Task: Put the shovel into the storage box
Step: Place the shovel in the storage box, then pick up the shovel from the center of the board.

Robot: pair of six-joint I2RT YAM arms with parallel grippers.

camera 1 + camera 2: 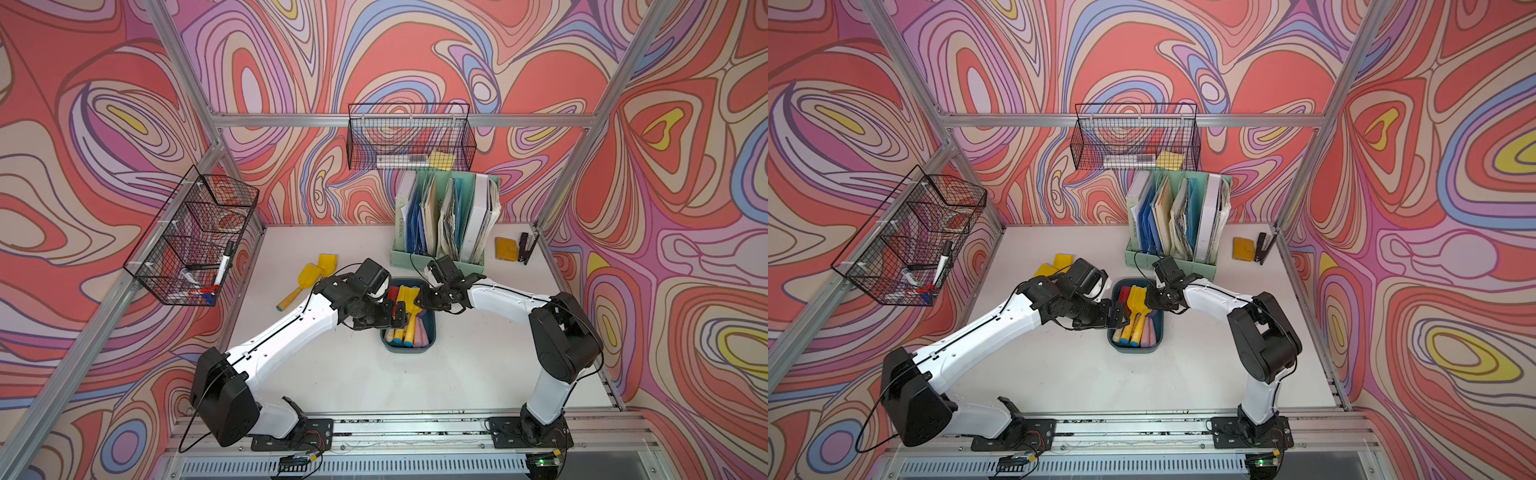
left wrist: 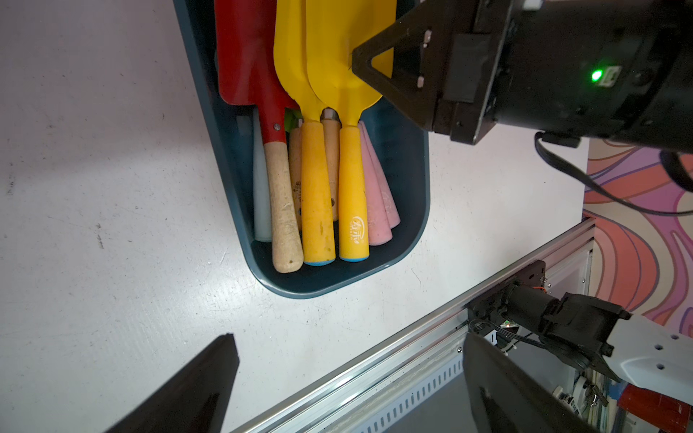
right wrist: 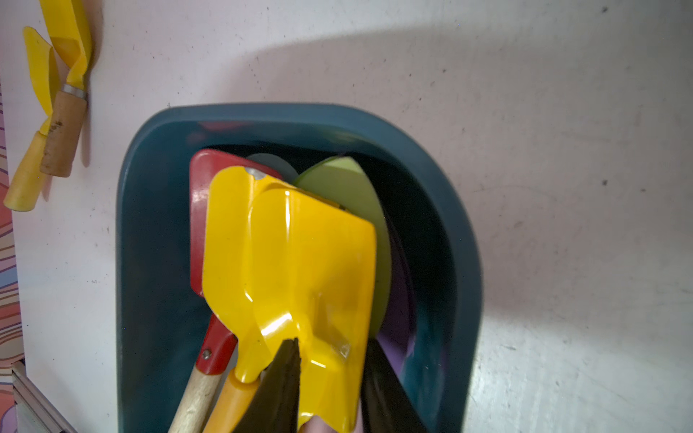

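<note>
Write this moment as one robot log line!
left pincer: open, near storage box | right pincer: astride top yellow shovel in box | two shovels outside, on table

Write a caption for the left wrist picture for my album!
A red shovel and two yellow shovels lie side by side in the blue storage box.

A white logo is printed low on a yellow shovel handle (image 2: pixel 352 195), just ahead of the fingers of the left gripper (image 2: pixel 348 339); its characters cannot be read. "WORKSPACE" seems to be lettered on a folder spine (image 1: pixel 400 237).
</note>
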